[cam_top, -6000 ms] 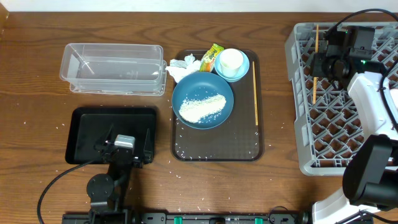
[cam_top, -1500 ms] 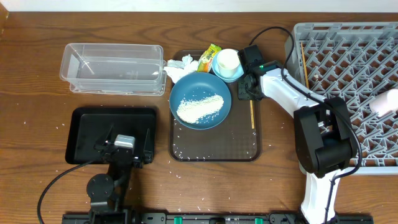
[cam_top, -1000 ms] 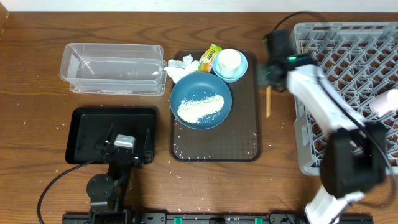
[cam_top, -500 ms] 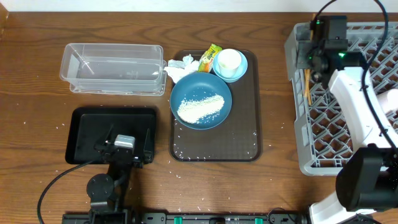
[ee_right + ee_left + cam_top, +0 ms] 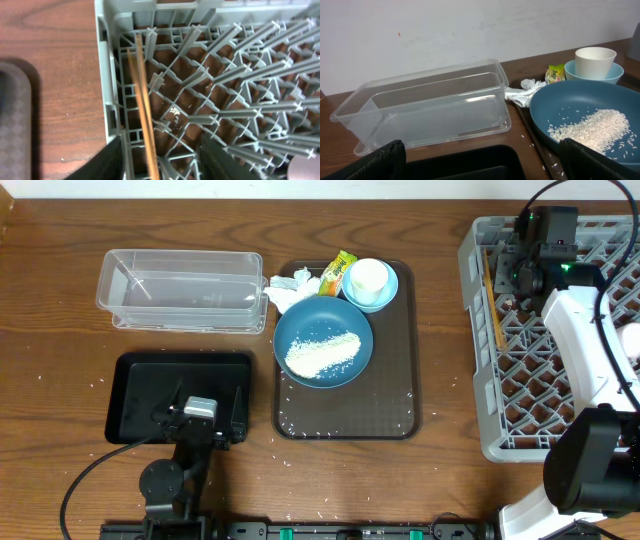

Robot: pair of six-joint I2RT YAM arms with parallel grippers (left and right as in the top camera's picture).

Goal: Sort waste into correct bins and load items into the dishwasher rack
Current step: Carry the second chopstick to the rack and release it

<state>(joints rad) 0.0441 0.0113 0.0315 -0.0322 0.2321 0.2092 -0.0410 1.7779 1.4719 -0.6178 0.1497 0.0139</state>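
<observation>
Wooden chopsticks (image 5: 141,110) lie flat and side by side in the grey rack (image 5: 107,75), close along its left wall. Over them hangs the right hand (image 5: 160,146), fingers spread. The sticks run through the gap, nearer the finger on the wall side, and are not pinched. A pale pink cup (image 5: 627,340) sits at the rack's right edge, partly cut off by the frame.

At the middle of the desk (image 5: 60,330), well apart from the rack, is the brown tray (image 5: 395,400). On it:
- a dark blue plate (image 5: 300,325) with a heap of white rice (image 5: 322,354)
- behind the plate, a white cup (image 5: 369,277) standing in a light blue bowl (image 5: 388,293)
- a yellow-green wrapper (image 5: 340,272) just beside the bowl
- a crumpled tissue (image 5: 290,288) at the tray's far left corner, by the plate's rim
- loose grains scattered on the tray, and more on the desk around it

Left of the tray stands the clear tub (image 5: 180,290), with the black tray (image 5: 140,380) nearer the front edge. The left hand (image 5: 480,147) rests over the black tray, fingers spread wide and pointing toward the tub.
</observation>
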